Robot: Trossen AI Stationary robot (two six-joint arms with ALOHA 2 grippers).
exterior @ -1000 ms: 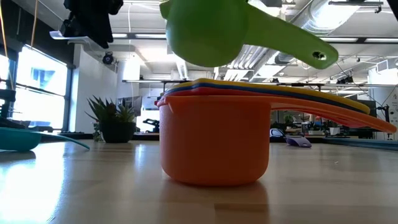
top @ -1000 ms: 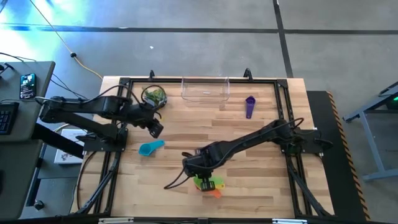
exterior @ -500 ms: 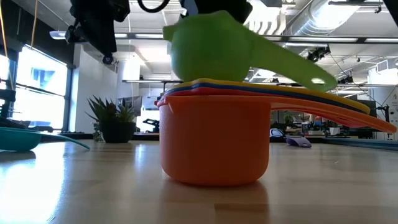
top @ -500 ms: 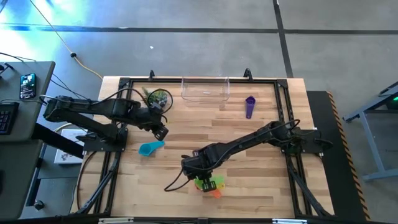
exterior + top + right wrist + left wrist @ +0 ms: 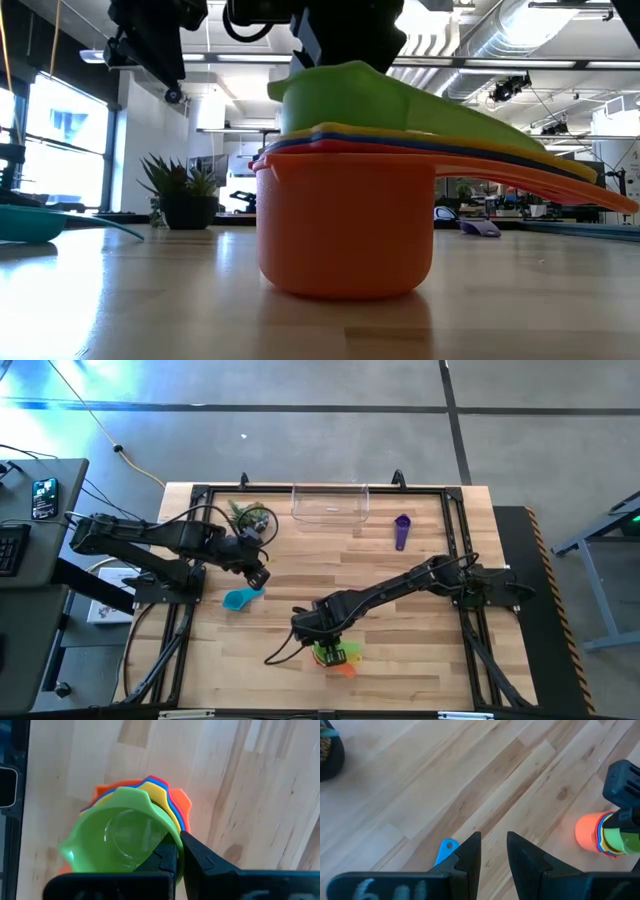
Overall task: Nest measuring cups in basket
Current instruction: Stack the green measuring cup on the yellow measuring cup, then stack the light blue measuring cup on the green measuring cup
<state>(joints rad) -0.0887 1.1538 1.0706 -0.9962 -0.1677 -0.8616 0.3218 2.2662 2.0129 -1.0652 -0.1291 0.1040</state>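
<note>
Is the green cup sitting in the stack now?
Mostly in: the green cup sits low in the orange cup's stack, right pincer shut on its rim.

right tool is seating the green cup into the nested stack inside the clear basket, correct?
Not in the basket. The right tool has the green cup on the nested stack, but that stack sits on the bare table; the clear basket stands apart at the far edge. The high view shows it.

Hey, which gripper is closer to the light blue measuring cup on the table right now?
Left. The left gripper hovers high up near the light blue cup, fingers apart and empty. The right gripper is farther off, shut on the green cup at the orange stack.
</note>
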